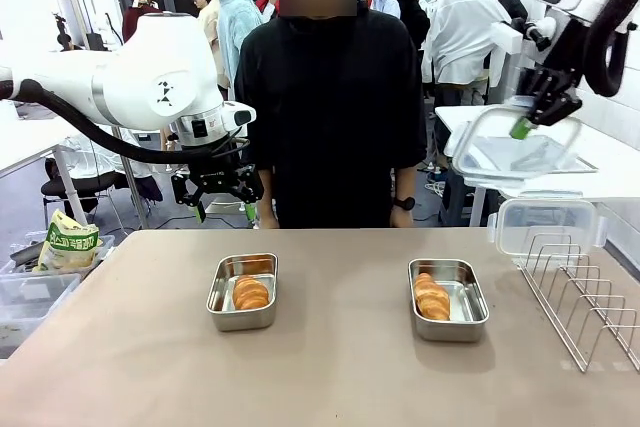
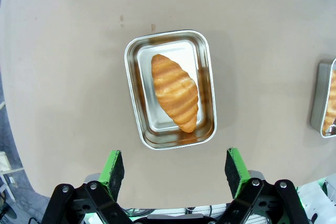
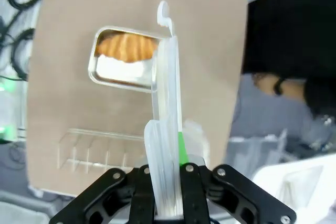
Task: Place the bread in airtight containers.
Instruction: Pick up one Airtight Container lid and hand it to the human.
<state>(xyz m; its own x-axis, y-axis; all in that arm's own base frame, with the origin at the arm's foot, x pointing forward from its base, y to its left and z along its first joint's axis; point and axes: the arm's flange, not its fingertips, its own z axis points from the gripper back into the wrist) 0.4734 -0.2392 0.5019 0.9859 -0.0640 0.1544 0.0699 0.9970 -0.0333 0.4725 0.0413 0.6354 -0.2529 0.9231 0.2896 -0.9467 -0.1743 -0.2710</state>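
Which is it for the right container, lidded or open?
Open: the bread lies uncovered in the right container, while the right claw holds a clear lid aloft.

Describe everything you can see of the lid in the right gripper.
The lid is clear plastic, rectangular with rounded corners, a raised rim and a curled tab at one end. The right gripper, shut, pinches its rim and holds it tilted in the air, high above the right side of the table. The right wrist view shows it edge-on. Nothing else touches it.
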